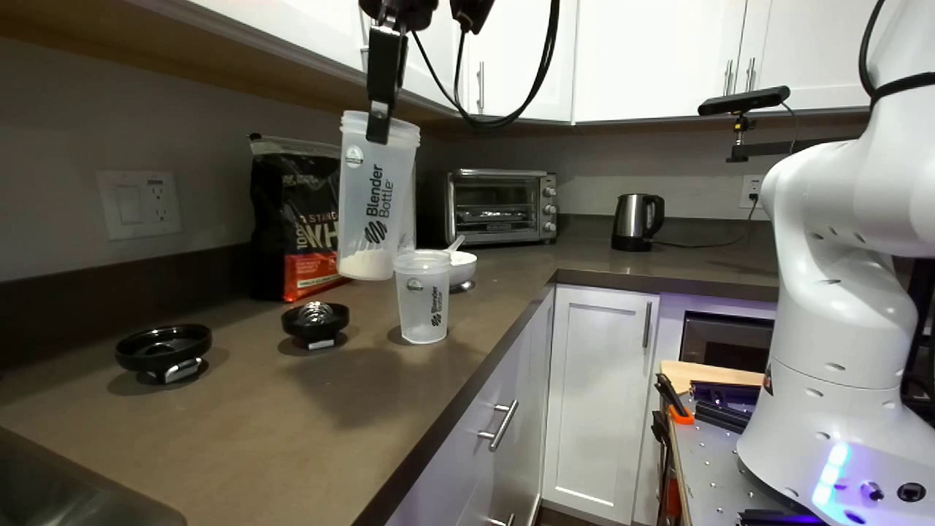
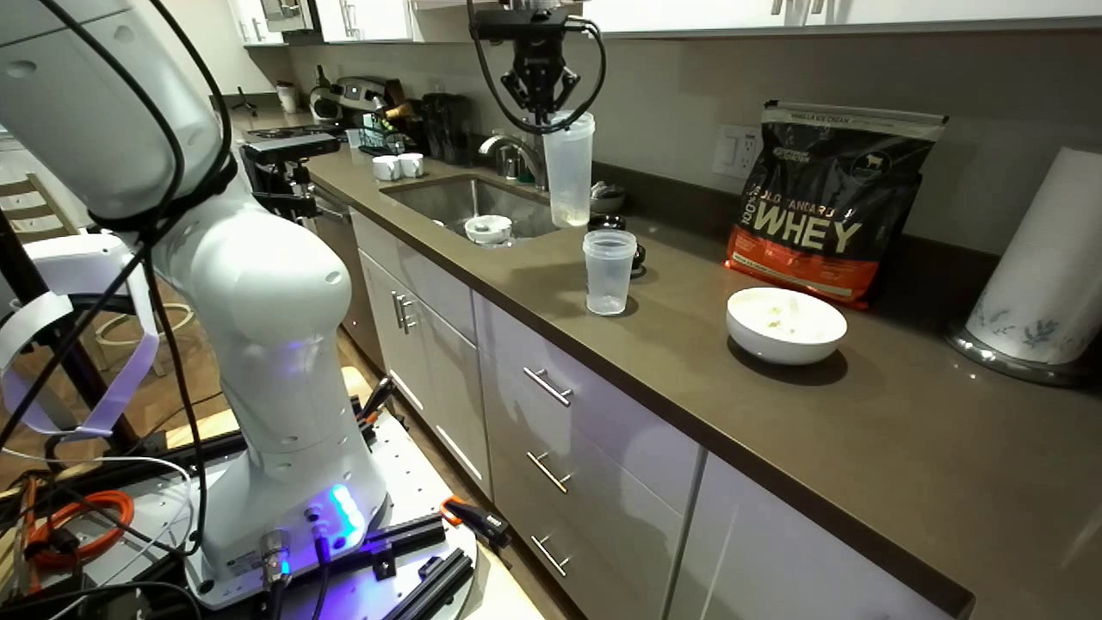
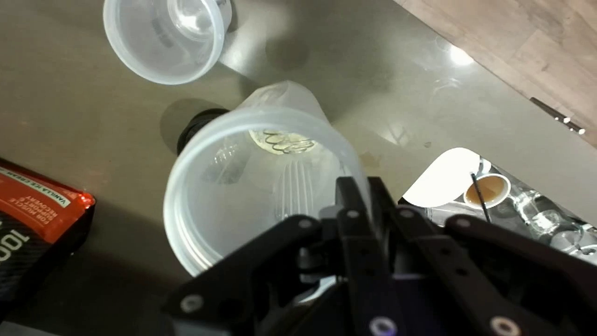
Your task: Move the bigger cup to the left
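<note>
The bigger cup point(image 1: 365, 197) is a tall, tapered, translucent bottle with dark "Blender Bottle" print. It hangs roughly upright above the counter, with white powder at its base. It also shows in an exterior view point(image 2: 570, 176) and in the wrist view point(image 3: 242, 186), where a coiled wire ball appears near its bottom. My gripper point(image 3: 359, 186) is shut on the cup's rim wall, one finger inside and one outside. The gripper also shows in both exterior views point(image 1: 381, 128) point(image 2: 544, 122). The shorter translucent cup point(image 1: 422, 303) stands upright on the counter, close below the held cup.
Two black lids point(image 1: 164, 351) point(image 1: 315, 321) lie on the counter. A whey bag point(image 2: 818, 207) stands by the wall. A white bowl point(image 2: 785, 331) and a paper towel roll point(image 2: 1042, 267) stand farther along. A sink point(image 2: 525, 207) lies at the opposite end.
</note>
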`<action>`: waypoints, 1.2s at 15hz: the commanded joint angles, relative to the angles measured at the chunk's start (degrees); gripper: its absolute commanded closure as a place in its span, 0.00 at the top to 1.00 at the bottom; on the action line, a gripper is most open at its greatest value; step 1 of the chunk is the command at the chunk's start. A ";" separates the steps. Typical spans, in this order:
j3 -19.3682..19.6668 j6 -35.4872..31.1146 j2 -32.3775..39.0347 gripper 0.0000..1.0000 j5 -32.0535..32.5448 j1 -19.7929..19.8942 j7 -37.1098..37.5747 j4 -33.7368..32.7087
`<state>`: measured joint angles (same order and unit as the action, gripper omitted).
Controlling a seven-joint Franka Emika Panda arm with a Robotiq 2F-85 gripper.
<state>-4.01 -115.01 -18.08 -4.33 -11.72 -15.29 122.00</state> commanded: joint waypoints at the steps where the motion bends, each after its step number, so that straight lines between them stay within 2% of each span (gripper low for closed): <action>1: -0.72 -0.04 1.03 0.04 -1.60 -0.32 -2.00 0.70; 18: -5.33 -2.22 8.57 0.04 -0.53 -0.92 -0.68 2.83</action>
<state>-8.89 -115.65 -10.10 -4.40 -12.56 -15.37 124.19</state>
